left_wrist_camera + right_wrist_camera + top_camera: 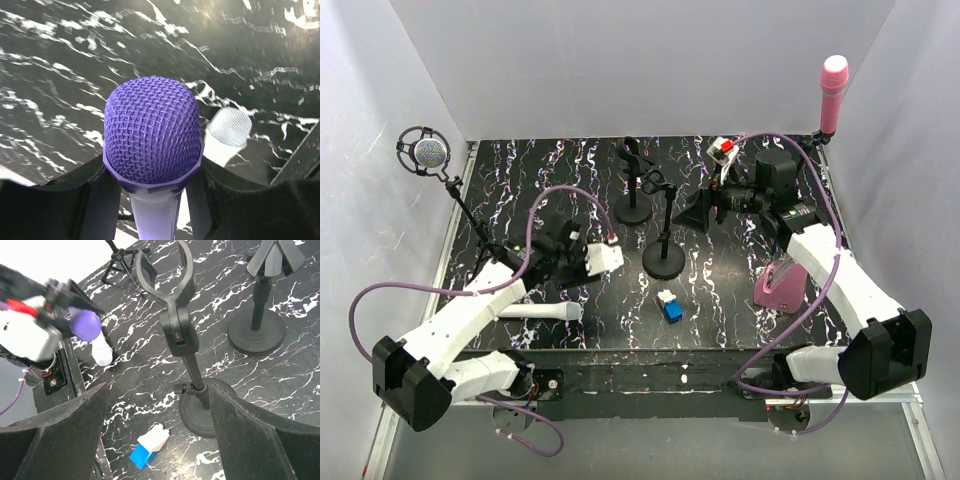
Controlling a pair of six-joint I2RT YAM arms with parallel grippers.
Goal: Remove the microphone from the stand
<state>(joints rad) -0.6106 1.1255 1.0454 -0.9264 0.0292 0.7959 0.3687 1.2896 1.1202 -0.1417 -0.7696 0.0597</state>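
1. Two pincers differ. The left pincer (152,172) is clamped on the purple microphone (152,135), well apart from the empty stand (176,330). The right pincer (157,395) gapes, holding nothing.
2. Best next, I'd say: lower it gently onto bare desk (720,300), missing the white microphone (545,312).
3. Pink box (778,288): contents hidden.

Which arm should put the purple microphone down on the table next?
Left. The left hand is shut on the purple microphone, above the table near the white microphone lying there. The right hand is open and empty, facing the bare stand.
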